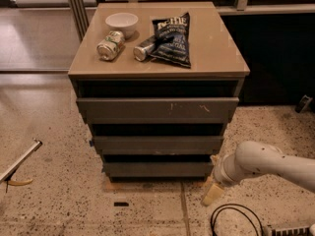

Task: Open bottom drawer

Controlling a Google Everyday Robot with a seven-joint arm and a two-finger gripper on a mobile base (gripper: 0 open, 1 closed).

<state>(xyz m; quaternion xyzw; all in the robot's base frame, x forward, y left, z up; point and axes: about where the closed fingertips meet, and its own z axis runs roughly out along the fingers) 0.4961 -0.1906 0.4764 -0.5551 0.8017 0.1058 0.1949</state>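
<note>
The bottom drawer [157, 169] is the lowest and smallest of three dark grey fronts in a cabinet, plain and flat, standing out a little from the cabinet body. The mid-sized front [157, 144] and the large scratched front [157, 110] sit above it. My white arm [268, 165] comes in from the right, low by the floor. My gripper [212, 192] hangs at the drawer's lower right corner, just beside and below it, with pale fingertips pointing down at the floor. I cannot tell whether it touches the drawer.
On the tan cabinet top [216, 48] stand a white bowl [121, 22], two cans lying down [110, 45] and a dark chip bag [171, 38]. A black cable loop [236, 220] lies on the speckled floor at the lower right. A thin stick-like object [19, 162] lies at the left.
</note>
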